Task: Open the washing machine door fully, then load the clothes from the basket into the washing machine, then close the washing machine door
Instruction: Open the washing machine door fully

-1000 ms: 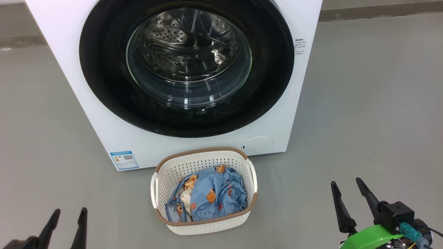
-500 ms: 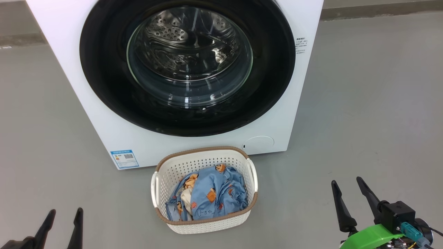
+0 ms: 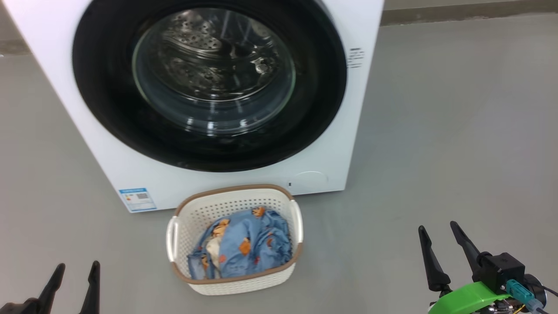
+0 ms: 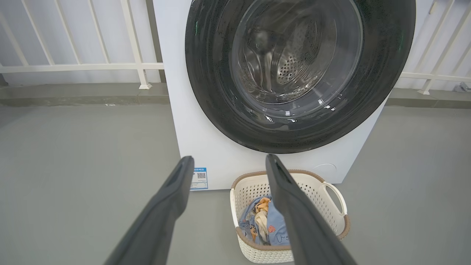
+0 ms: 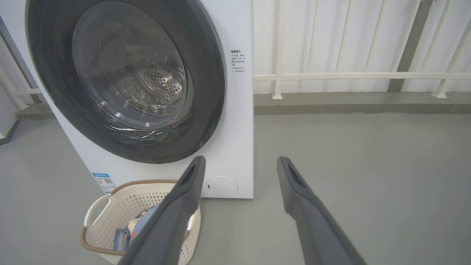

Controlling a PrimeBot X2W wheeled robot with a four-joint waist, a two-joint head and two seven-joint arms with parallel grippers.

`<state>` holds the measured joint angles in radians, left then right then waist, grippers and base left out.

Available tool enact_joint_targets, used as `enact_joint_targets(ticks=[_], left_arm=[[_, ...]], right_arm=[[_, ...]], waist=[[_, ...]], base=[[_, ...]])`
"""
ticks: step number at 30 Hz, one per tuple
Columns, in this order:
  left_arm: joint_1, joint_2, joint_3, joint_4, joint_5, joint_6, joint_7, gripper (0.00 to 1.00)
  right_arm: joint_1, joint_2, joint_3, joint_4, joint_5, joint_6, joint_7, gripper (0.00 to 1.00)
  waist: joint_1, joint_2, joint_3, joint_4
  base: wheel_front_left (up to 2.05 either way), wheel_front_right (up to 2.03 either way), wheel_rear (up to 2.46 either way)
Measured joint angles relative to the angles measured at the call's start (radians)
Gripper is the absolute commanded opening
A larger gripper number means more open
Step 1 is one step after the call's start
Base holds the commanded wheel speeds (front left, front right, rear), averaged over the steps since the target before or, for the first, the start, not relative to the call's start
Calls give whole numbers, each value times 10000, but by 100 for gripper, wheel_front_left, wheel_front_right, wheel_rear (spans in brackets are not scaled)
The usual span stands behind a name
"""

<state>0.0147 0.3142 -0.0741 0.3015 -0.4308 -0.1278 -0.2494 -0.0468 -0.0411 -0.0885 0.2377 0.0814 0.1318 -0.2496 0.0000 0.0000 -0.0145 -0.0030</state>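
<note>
We're hovering our left gripper (image 3: 76,265) and right gripper (image 3: 437,225) well back from the washer (image 3: 244,183), both with jaws spread wide apart and gripping nothing. The door (image 3: 209,83) is sitting shut on it, and the basket (image 3: 244,285) is sitting on the floor (image 3: 436,131) right in front, roughly between our grippers, with the clothes (image 3: 242,246) piled up inside.

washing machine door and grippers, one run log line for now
washing machine door: shut | clothes: in basket | left gripper: open, empty | right gripper: open, empty | next: open door
</note>
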Motion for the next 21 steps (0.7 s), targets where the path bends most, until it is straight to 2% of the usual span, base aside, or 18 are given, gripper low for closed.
enact_joint_targets(ticks=[11,21], left_arm=[[-10,-56,330,-297,-69,0,0,100],[6,-94,349,-527,-4,0,-2,100]], right_arm=[[1,-13,-84,-100,144,0,0,100],[1,-23,-61,-199,376,0,-2,100]], waist=[[0,0,107,15],[0,0,157,-14]], base=[[116,116,-231],[48,48,-96]])
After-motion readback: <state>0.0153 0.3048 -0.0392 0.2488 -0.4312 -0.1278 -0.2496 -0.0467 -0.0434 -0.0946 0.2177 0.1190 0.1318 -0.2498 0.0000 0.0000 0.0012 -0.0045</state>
